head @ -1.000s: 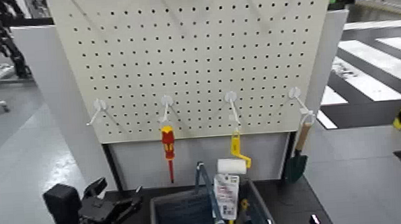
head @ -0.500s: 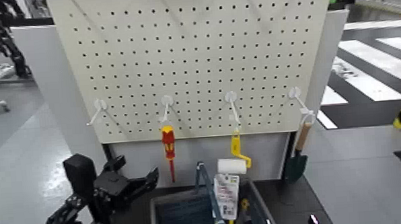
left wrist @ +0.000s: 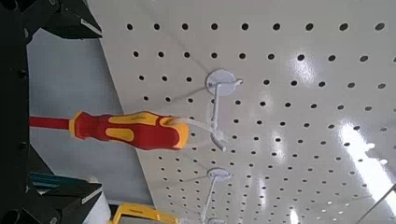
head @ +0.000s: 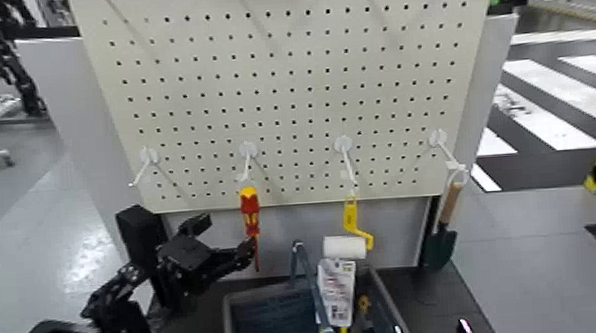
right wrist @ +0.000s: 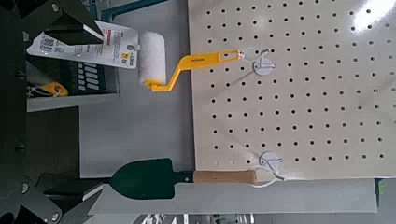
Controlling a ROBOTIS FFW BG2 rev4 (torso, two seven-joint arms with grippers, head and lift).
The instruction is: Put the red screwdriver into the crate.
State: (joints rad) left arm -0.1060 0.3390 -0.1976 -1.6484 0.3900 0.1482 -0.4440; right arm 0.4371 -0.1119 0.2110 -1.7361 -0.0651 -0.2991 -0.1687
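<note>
The left gripper (head: pixel 236 257), a black two-fingered claw on the arm raised at the near left, is seen held up in front of the pegboard with its fingers spread wide and nothing between them; in the left wrist view the dark fingertips (left wrist: pixel 63 17) frame the tool from either side without touching it. Just to its right, the red screwdriver (head: pixel 251 222), a slim tool with a red handle, yellow cap and thin red shaft, is found hanging upright from a white hook (head: pixel 248 154) on the cream perforated pegboard (head: pixel 296 78), its shaft pointing down and its tip below the fingers. A miss is judged possible if the jaws are closed on the thin shaft rather than the thicker handle, since the tool could swing on the hook or slip out; a snag on the hook is also likely if it is pulled straight off rather than lifted clear first. Below and nearer lies the crate (head: pixel 234 318), a dark grey rectangular plastic bin already holding packaged items. Further right a yellow-handled paint roller (head: pixel 350 230) and a green trowel (head: pixel 440 241) are hung. The right gripper is not shown in the head view, but its fingers are open.
</note>
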